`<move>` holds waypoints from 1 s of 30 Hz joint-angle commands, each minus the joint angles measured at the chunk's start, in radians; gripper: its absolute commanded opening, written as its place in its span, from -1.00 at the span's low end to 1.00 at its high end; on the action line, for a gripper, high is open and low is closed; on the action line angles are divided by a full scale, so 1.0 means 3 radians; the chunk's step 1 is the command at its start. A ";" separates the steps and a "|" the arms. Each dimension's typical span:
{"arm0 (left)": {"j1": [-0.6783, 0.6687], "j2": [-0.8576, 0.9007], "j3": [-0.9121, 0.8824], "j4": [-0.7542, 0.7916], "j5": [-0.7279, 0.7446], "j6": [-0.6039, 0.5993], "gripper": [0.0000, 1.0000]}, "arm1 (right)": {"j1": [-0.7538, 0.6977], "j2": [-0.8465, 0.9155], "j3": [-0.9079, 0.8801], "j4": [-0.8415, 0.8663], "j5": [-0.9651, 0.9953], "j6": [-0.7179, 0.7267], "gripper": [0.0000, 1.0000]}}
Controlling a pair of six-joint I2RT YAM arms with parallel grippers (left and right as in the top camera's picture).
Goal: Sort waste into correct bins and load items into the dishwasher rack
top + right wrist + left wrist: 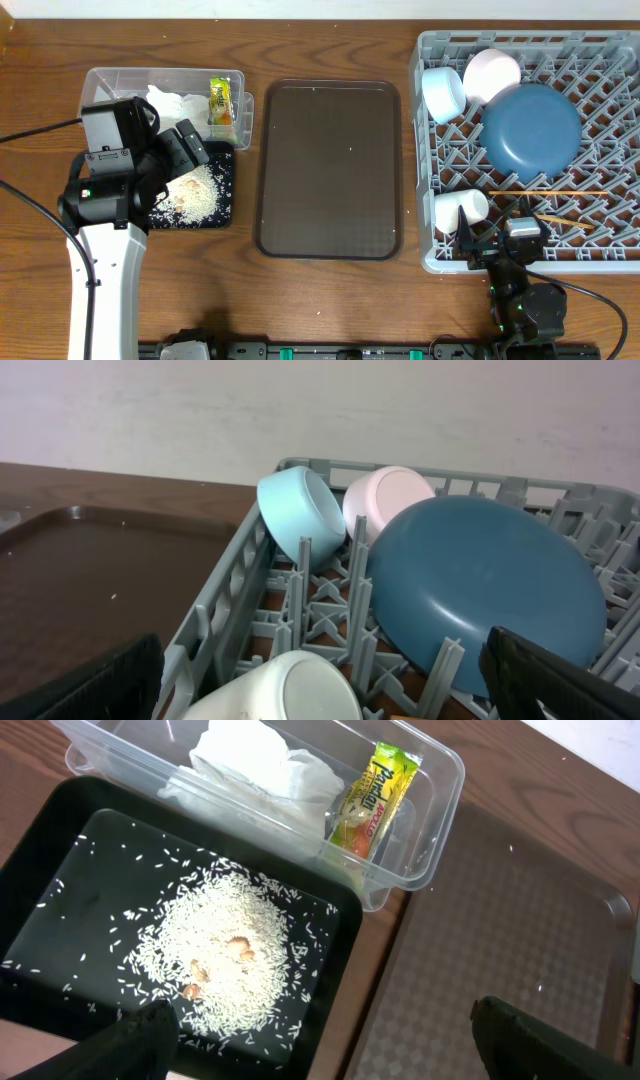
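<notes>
Your left hand point(320, 1045) hangs spread over the black tray point(60, 840); your right hand point(497, 240), likewise spread, sits at six o'clock of the rack point(424, 200).

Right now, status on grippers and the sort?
Left gripper open over black tray. Right gripper open at rack. Tissue, wrapper in clear tub; crumbs in tray; bowls, cup, chopsticks racked. Nothing blocking.

Dark print runs along the yellow snack wrapper point(372, 800), perhaps beginning with P, otherwise unreadable.
</notes>
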 commanded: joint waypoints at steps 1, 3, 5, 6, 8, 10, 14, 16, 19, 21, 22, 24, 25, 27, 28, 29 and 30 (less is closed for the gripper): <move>0.0014 0.0001 0.0058 -0.0010 -0.0018 0.0027 0.92 | 0.0003 -0.0024 -0.0003 -0.0017 0.0024 0.0043 0.99; 0.0014 0.0001 0.0058 -0.0010 -0.0018 0.0027 0.93 | 0.0003 -0.0024 -0.0003 -0.0017 0.0024 0.0043 0.99; 0.0014 0.0001 0.0058 -0.0009 -0.0018 0.0027 0.92 | 0.0003 -0.0024 -0.0003 -0.0017 0.0024 0.0043 0.98; 0.0014 0.0001 0.0058 -0.0010 -0.0018 0.0027 0.92 | 0.0003 -0.0024 -0.0003 -0.0017 0.0024 0.0043 0.98; 0.0014 0.0001 0.0058 -0.0010 -0.0018 0.0027 0.92 | 0.0003 -0.0024 -0.0003 -0.0017 0.0024 0.0043 0.99; 0.0014 0.0001 0.0058 -0.0010 -0.0018 0.0027 0.92 | 0.0003 -0.0024 -0.0003 -0.0017 0.0024 0.0043 0.98; 0.0014 -0.0025 0.0057 -0.0042 -0.0018 0.0028 0.92 | 0.0003 -0.0024 -0.0003 -0.0017 0.0024 0.0043 0.99; 0.0013 -0.0140 0.0039 -0.0046 -0.0076 0.0031 0.92 | 0.0003 -0.0024 -0.0003 -0.0017 0.0024 0.0043 0.98; 0.0013 -0.0383 -0.0076 0.0072 -0.0128 0.0072 0.92 | 0.0003 -0.0024 -0.0003 -0.0017 0.0023 0.0043 0.99; -0.0010 -0.0580 -0.0230 0.0203 -0.0121 0.0179 0.93 | 0.0003 -0.0024 -0.0003 -0.0017 0.0024 0.0043 0.98; -0.0034 -0.0699 -0.0348 0.0312 -0.0084 0.0296 0.92 | 0.0003 -0.0024 -0.0003 -0.0017 0.0024 0.0043 0.99; -0.0088 -0.1003 -0.0682 0.0650 0.0060 0.0614 0.92 | 0.0003 -0.0024 -0.0003 -0.0017 0.0024 0.0043 0.99; -0.0109 -0.1184 -0.0902 0.0893 0.0142 0.0758 0.92 | 0.0003 -0.0024 -0.0003 -0.0017 0.0024 0.0043 0.99; -0.0121 -0.1546 -0.1345 0.1366 0.0318 0.0923 0.92 | 0.0003 -0.0024 -0.0003 -0.0017 0.0024 0.0043 0.98; -0.0121 -0.1712 -0.1553 0.1559 0.0375 0.0946 0.92 | 0.0003 -0.0024 -0.0003 -0.0017 0.0024 0.0043 0.99; -0.0121 -0.1900 -0.1788 0.1762 0.0411 0.0945 0.92 | 0.0003 -0.0024 -0.0003 -0.0017 0.0024 0.0043 0.98; -0.0121 -0.2050 -0.1985 0.1916 0.0431 0.0944 0.92 | 0.0003 -0.0024 -0.0003 -0.0017 0.0024 0.0043 0.98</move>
